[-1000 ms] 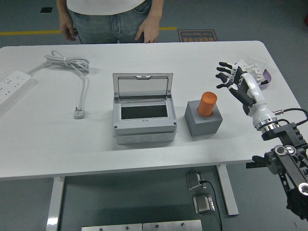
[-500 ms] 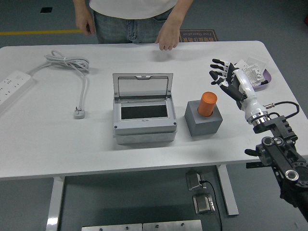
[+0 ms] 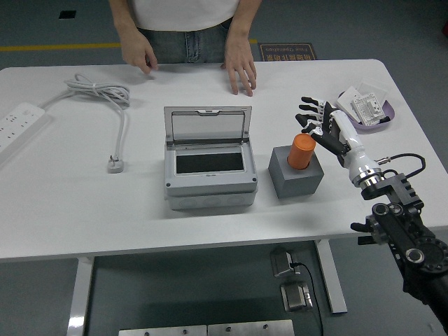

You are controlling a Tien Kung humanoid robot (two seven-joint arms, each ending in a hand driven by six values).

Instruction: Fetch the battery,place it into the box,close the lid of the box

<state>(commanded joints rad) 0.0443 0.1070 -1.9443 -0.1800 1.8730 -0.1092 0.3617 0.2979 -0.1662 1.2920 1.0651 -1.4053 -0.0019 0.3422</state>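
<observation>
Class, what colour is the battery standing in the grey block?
Orange battery, clearest in the head view.

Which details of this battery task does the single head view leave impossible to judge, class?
- Lower part of the orange battery: sunk in the grey holder.
- Floor of the open box: too dark to read.
- Whether the right hand touches the battery: fingers overlap it.
- Left hand: outside the view.
- Items in the purple tray: too small.

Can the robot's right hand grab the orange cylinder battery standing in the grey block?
Probably yes. The right hand hangs open just beside the orange cylinder battery, which stands upright in the grey block with its top half bare. Nothing lies between them.
</observation>
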